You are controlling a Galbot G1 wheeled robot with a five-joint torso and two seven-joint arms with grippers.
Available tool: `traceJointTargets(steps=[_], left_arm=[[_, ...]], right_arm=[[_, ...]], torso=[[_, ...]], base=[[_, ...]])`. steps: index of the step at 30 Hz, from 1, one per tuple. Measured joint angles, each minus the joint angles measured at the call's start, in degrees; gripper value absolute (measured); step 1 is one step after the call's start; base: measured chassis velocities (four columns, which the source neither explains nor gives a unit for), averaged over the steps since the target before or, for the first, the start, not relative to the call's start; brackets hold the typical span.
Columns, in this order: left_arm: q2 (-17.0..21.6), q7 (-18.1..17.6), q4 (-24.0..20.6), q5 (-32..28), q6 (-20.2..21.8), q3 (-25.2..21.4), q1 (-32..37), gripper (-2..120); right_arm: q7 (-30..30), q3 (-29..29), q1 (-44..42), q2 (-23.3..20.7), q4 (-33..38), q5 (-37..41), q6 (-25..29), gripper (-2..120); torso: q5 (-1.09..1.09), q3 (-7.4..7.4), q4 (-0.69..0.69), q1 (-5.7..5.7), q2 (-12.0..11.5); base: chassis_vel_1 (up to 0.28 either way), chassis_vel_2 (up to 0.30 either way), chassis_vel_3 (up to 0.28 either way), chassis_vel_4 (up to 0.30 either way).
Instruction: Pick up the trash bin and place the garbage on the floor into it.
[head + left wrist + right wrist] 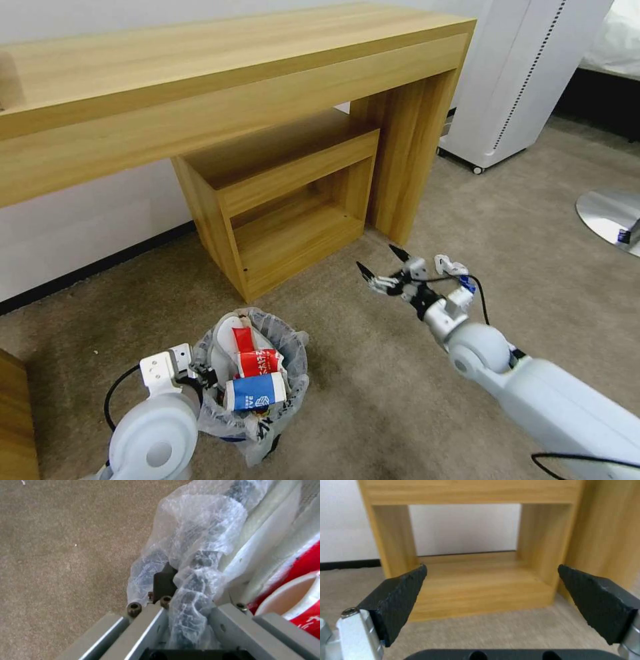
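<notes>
Small round black trash bin [257,393], lined with a crinkly translucent white plastic bag, at lower left on the flat beige short-pile carpet floor [373,400], packed with garbage: a red-white carton [257,360], a blue-white packet [257,392], a white slipper [223,343]. The left gripper [200,375] is clamped on the bin's near rim, bag film bunched between its fingers [165,581]. The right gripper [383,270], jaws spread wide and empty, hangs above bare carpet well to the bin's right, arm stretched forward, pointing at the low light-wood open shelf unit [470,580] under the desk [200,87]. Judged: a small white-and-blue piece of litter left in sight on the carpet, just beyond the right gripper.
</notes>
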Motion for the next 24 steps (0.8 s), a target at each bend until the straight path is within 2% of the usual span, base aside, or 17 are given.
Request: traceJointTargets(steps=[3, 7, 9, 18, 24], left_arm=[[0.1, 0.5, -0.4, 0.5, 0.1, 0.4, 0.7, 0], [0.1, 0.6, -0.6, 0.6, 0.2, 0.5, 0.9, 0], [0.3, 0.8, -0.9, 0.7, 0.3, 0.8, 1.0, 0], [0.5, 1.0, -1.1, 0.7, 0.5, 1.4, 1.1, 0], [0.4, 1.5, -1.1, 1.0, 0.5, 1.5, 1.3, 0]], right_arm=[[0.1, 6.5, -7.5, 1.7, 1.5, -3.2, -0.2, 100], [0.2, 9.9, -11.8, 2.8, 1.8, -5.1, -0.2, 100], [0.2, 13.3, -17.2, 3.8, 2.4, -7.4, 0.2, 100], [0.6, 17.2, -21.6, 4.5, 3.7, -9.3, 0.8, 100], [0.7, 17.6, -21.8, 4.8, 3.8, -9.7, 1.5, 100]], torso=[[-0.01, 0.0, -0.01, 0.0, 0.0], [0.01, 0.0, -0.01, 0.0, 0.0], [0.0, 0.0, -0.01, 0.0, 0.0], [-0.01, 0.0, -0.01, 0.0, 0.0], [-0.01, 0.0, -0.01, 0.0, 0.0]], base=[[0.0, 0.0, 0.0, 0.0], [0.0, 0.0, 0.0, 0.0], [0.0, 0.0, 0.0, 0.0], [-0.061, -0.057, -0.055, -0.054], [-0.09, -0.097, -0.08, -0.094]])
